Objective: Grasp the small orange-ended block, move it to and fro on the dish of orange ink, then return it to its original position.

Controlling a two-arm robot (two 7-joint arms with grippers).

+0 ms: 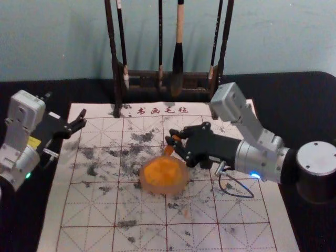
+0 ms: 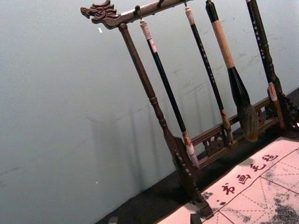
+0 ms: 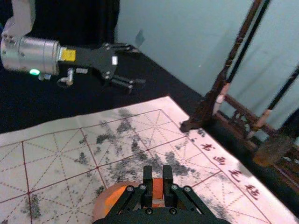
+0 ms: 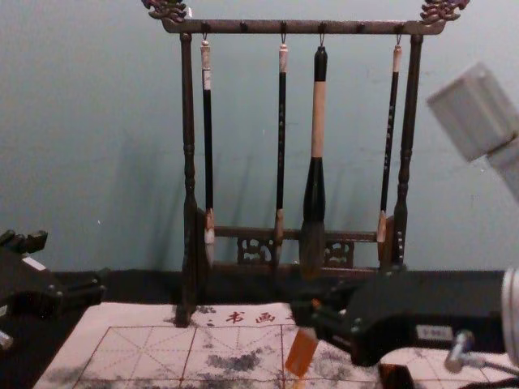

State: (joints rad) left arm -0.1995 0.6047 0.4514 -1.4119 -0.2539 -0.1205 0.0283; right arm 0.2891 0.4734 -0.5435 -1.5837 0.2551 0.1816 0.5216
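My right gripper (image 1: pixel 174 139) is at the middle of the mat, at the far side of the dish of orange ink (image 1: pixel 163 175). It is shut on the orange block (image 1: pixel 168 150), which slants down towards the dish's back rim; whether they touch I cannot tell. In the right wrist view the block (image 3: pixel 158 188) sits between the fingertips of the right gripper (image 3: pixel 157 179), with the dish (image 3: pixel 101 201) beside and below. The chest view shows the block (image 4: pixel 301 353) tilted. My left gripper (image 1: pixel 66 108) stays parked at the left, open and holding nothing.
A wooden rack (image 4: pixel 188 162) with several hanging brushes (image 4: pixel 317 121) stands behind the mat (image 1: pixel 142 236). Dark ink stains mark the mat's grid. A small dark thing (image 4: pixel 396 377) shows below the right arm in the chest view. The wall rises behind the rack.
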